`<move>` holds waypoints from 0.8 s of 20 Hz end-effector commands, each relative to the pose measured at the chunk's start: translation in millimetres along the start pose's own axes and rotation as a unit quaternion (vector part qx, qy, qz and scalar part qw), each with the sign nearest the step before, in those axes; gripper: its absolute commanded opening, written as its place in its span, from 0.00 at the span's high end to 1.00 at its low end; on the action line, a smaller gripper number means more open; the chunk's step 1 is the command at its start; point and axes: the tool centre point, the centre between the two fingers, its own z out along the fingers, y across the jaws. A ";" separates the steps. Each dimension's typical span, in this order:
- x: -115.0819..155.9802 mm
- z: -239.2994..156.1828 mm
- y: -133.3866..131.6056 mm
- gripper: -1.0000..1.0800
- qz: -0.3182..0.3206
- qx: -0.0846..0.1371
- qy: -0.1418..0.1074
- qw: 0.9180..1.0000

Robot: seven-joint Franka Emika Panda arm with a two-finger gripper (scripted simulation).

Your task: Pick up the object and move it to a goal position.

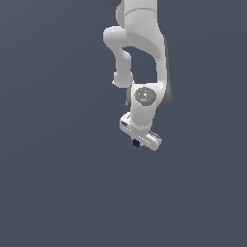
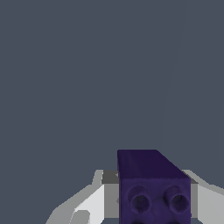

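aloft, white gripper (image 1: pixel 136 143) clenched on the dark purple-blue cube (image 2: pixel 153 188), fingers (image 2: pixel 89 201) touching its sides

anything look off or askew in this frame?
Nothing stands out. The purple block sits squarely between the fingers of the gripper, with plain grey background around it.

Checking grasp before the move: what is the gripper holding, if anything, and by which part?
The gripper holds the small dark purple cube, its fingers pressing on two opposite side faces; the studded face shows between them.
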 end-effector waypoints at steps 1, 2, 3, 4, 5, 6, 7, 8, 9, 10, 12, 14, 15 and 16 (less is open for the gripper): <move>-12.3 -20.3 -13.9 1.00 0.000 0.001 0.000 1.000; -17.8 -29.3 -19.9 1.00 0.000 0.001 0.000 1.000; -23.2 -38.7 -26.1 1.00 0.000 0.000 0.001 1.000; -28.9 -48.2 -32.5 1.00 0.000 0.000 0.001 1.000; -34.6 -57.7 -39.0 1.00 0.000 0.000 0.001 1.000; -40.1 -67.2 -45.4 1.00 0.000 0.000 0.001 1.000; -45.7 -76.7 -51.9 1.00 0.000 0.000 0.001 1.000; -51.2 -86.1 -58.3 1.00 0.000 0.000 0.001 1.000; -56.6 -95.3 -64.7 1.00 0.000 0.000 0.001 1.000; -61.7 -104.2 -70.8 1.00 0.000 0.000 0.001 1.000; -71.2 -120.6 -82.3 1.00 0.000 0.000 0.001 1.000; -79.2 -134.7 -92.4 1.00 0.000 0.000 0.001 1.000; -82.6 -140.8 -96.8 1.00 0.000 0.000 0.001 1.000; -85.7 -146.2 -100.8 1.00 0.000 0.000 0.001 1.000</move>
